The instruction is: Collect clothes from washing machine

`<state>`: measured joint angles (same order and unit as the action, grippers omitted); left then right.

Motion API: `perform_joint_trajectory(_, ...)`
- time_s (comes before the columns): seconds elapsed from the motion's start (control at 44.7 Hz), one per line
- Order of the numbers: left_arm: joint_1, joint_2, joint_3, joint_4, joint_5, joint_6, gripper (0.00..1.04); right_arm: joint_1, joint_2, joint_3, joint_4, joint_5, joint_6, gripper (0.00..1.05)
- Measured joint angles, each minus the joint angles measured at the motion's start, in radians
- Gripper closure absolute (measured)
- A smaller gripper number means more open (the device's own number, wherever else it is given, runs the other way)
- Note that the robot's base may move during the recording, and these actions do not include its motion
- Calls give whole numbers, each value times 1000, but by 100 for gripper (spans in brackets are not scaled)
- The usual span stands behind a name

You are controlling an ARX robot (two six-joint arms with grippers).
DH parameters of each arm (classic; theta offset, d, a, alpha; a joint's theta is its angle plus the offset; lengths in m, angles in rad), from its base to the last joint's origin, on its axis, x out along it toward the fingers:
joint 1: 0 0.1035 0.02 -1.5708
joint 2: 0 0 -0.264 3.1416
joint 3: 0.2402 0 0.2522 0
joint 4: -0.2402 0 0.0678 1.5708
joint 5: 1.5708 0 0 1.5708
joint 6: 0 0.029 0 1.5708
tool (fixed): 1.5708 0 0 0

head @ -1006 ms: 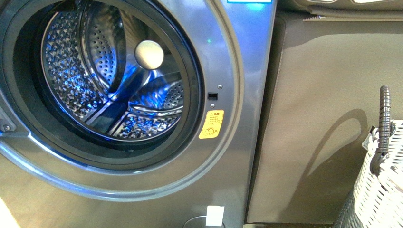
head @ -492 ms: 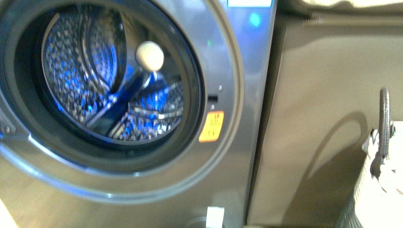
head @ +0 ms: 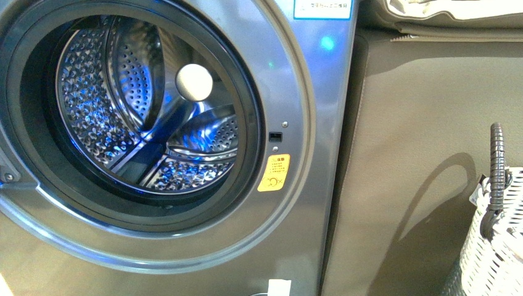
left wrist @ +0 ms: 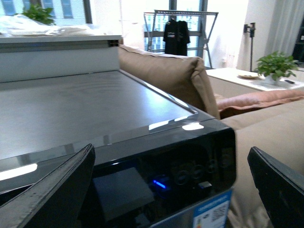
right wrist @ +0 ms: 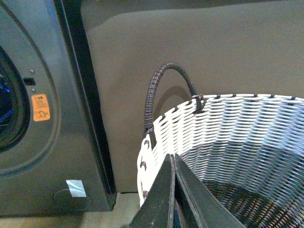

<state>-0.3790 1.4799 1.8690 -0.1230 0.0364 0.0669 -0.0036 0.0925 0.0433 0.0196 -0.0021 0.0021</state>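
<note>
Although the task is to collect clothes, you see no garment in these views except a black shirt hanging on the drying rack. The washing machine fills the left of the front view, its grey metallic front facing you with the round porthole standing open. Inside, the perforated steel drum glows blue and looks bare, with only its ribs and a pale round hub at the back. A small yellow-orange warning sticker sits just right of the porthole rim, and a white tag shows near the bottom edge.

To the right of the machine stands a plain brown upholstered panel, and beyond it, at the lower right corner, a woven white basket with a dark wrapped handle.

Your right tool hangs over the basket's open top, its two dark fingers pressed together with nothing visible between them. The basket's interior, as far as it shows, is woven wall and dark floor; part of it is hidden behind the tool, so you cannot tell whether clothing lies there.

Your left tool is raised level with the machine's dark top panel, its fingers spread wide and empty, looking across toward a sofa and a drying rack.

Judging by the bare drum, the removal appears done, but the garment's resting place cannot be confirmed.
</note>
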Motion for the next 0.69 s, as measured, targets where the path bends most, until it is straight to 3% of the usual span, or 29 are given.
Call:
perform_joint_trajectory(0.335, 253, -81, -51, -2, -72, -51, 7, 0, -88, -38, -19, 1, 0, 102)
perform_joint_trajectory(0.581, 291, -230, -265, 16, -116, -103, 7, 0, -88, -38, -19, 1, 0, 102)
perform_joint_trajectory(0.693, 265, -321, -406, 41, -132, -112, 7, 0, -88, -38, -19, 1, 0, 102)
